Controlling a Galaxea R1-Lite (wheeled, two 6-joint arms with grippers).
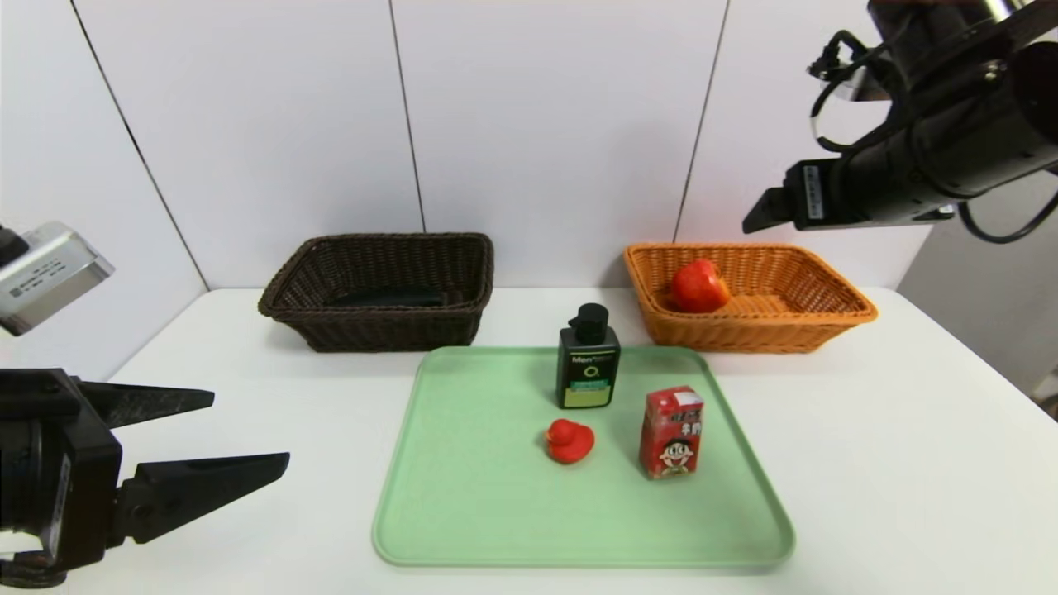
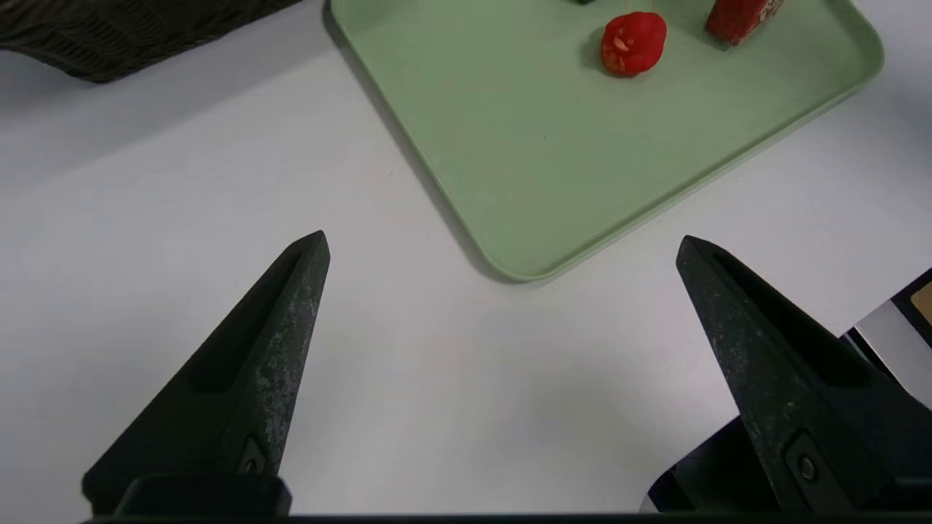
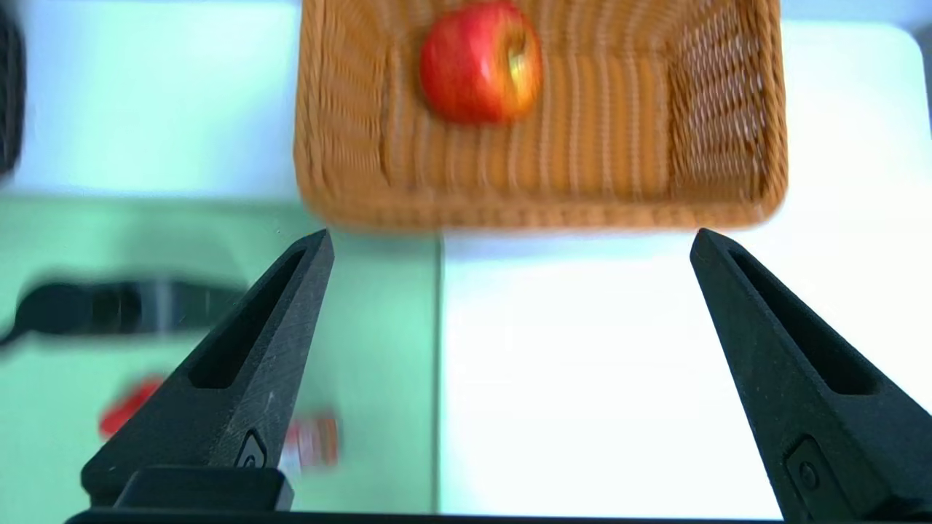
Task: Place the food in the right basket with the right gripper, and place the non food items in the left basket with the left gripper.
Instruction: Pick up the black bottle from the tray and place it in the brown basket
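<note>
The head view shows the whole layout: the apple [image 1: 698, 285] lies in the orange basket [image 1: 826, 318], a black pouch [image 1: 387, 297] in the dark basket [image 1: 331, 330]; the pump bottle [image 1: 588, 368], red duck [image 1: 569, 440] and drink carton [image 1: 671, 432] stand on the green tray [image 1: 463, 496]; the right gripper [image 1: 764, 211] hangs high above the orange basket. The left wrist view adds the left gripper [image 2: 502, 244] spread wide and empty over bare table [image 2: 182, 182] near the tray's corner. The right wrist view shows its fingers wide apart, holding nothing.
</note>
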